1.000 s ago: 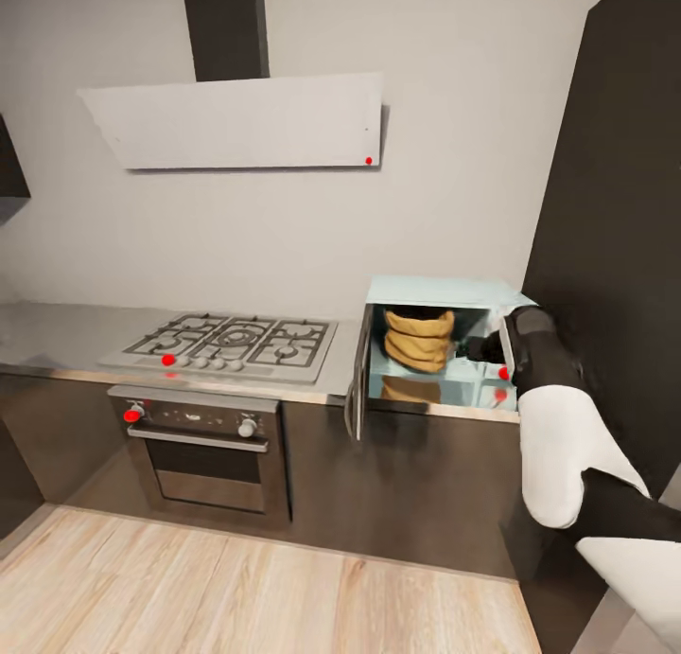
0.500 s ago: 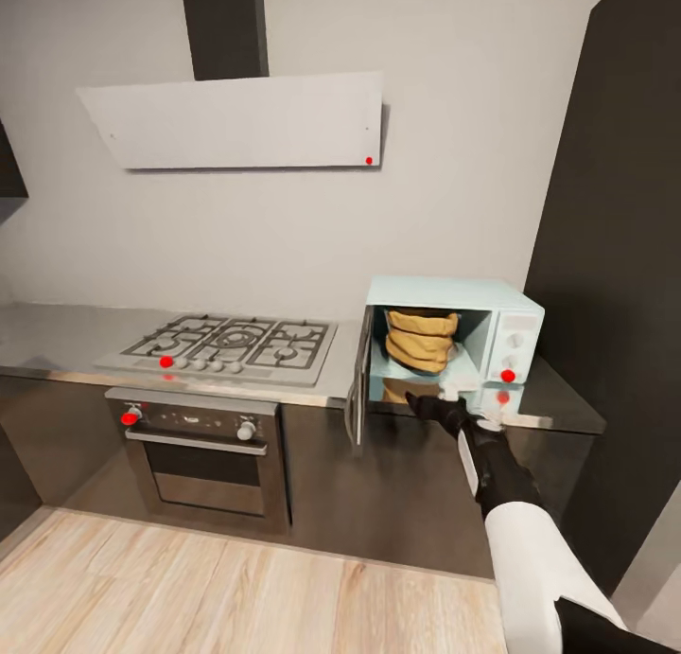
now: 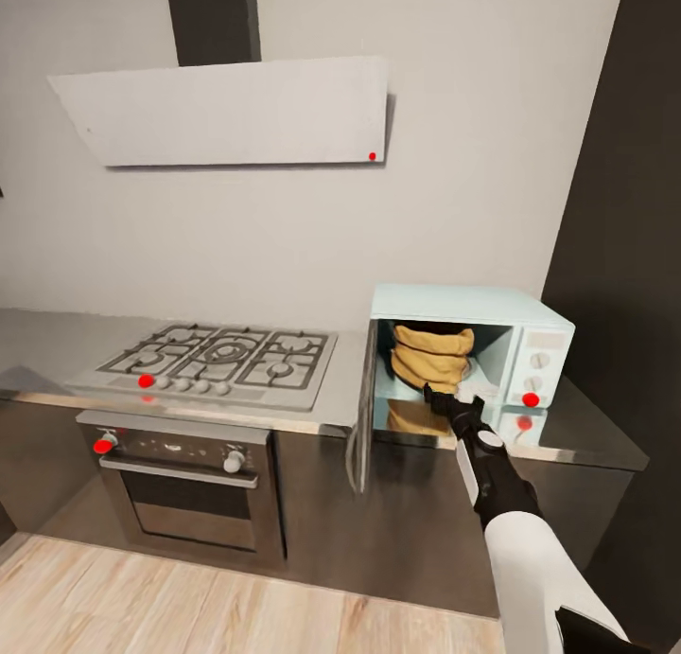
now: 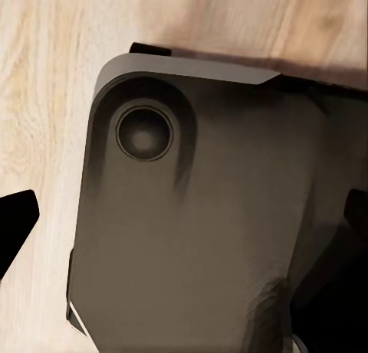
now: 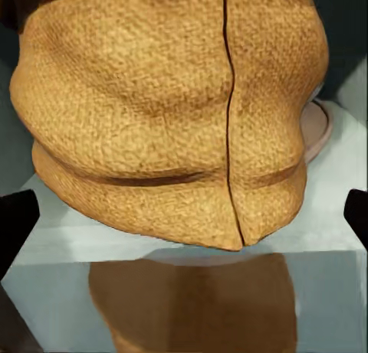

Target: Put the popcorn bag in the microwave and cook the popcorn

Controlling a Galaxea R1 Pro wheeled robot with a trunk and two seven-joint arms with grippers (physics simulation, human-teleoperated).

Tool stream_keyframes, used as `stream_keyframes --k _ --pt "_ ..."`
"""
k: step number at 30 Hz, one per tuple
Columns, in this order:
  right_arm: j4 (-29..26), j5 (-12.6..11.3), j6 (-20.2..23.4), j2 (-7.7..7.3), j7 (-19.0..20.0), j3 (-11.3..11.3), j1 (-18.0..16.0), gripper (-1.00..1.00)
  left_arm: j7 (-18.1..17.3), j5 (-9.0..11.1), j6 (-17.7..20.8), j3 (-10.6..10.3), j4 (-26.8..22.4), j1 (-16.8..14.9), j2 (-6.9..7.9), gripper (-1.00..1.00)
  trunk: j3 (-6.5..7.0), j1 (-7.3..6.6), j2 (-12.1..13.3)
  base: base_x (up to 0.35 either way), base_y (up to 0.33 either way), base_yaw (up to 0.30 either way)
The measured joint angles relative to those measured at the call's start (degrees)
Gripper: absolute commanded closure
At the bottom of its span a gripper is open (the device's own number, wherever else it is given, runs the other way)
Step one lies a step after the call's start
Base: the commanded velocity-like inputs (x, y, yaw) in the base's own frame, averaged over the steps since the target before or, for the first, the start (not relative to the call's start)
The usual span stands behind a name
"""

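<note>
The tan-brown popcorn bag [image 3: 430, 351] stands upright inside the pale-blue microwave [image 3: 473, 306], on its turntable plate [image 5: 318, 131]. The microwave's door [image 3: 362, 427] hangs open to the left, seen edge-on. My right gripper [image 3: 437, 398] reaches to the mouth of the cavity just in front of the bag; in the right wrist view it [image 5: 185, 219] is open, its fingertips wide apart on either side of the bag [image 5: 169, 108] and apart from it. My left gripper [image 4: 184, 223] is open, hanging over the robot's dark base. The steel countertop [image 3: 586, 436] carries the microwave.
A gas hob [image 3: 213, 361] sits in the countertop to the left, above a built-in oven [image 3: 184, 479]. A range hood [image 3: 227, 114] hangs on the wall. A tall dark cabinet [image 3: 624, 256] flanks the microwave on the right. Wood floor [image 3: 189, 597] lies below.
My right arm dropped from beside the microwave's control panel and now points its gripper into the open cavity at the bag. The head camera shifted slightly; the bag stayed put.
</note>
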Motion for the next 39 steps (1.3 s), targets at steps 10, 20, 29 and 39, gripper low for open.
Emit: stream_keyframes --k 10,20,29,39 --pt "-0.12 -0.02 -0.93 -0.03 -1.52 -0.04 0.09 -1.0 0.0 0.27 0.0 0.0 0.0 0.0 0.0 -1.0 0.0 0.0 0.0 0.292 0.0 0.0" --pt "-0.12 -0.03 -0.89 -0.15 -1.59 -0.08 0.09 -1.0 0.0 0.37 0.0 0.0 0.0 0.0 0.0 -1.0 0.0 0.01 0.0 0.23 0.0 0.0" --pt "-0.09 0.13 -0.08 -0.61 -1.35 -0.13 0.09 -1.0 0.05 0.5 -0.29 0.36 0.04 0.0 0.0 -1.0 0.0 0.07 0.01 -0.149 0.0 0.0" --pt "-0.73 0.52 1.43 -0.76 -1.24 -0.13 0.08 -1.0 0.08 0.51 -0.7 0.32 0.09 0.0 -0.03 -1.0 0.0 0.07 0.01 -0.343 0.0 0.0"
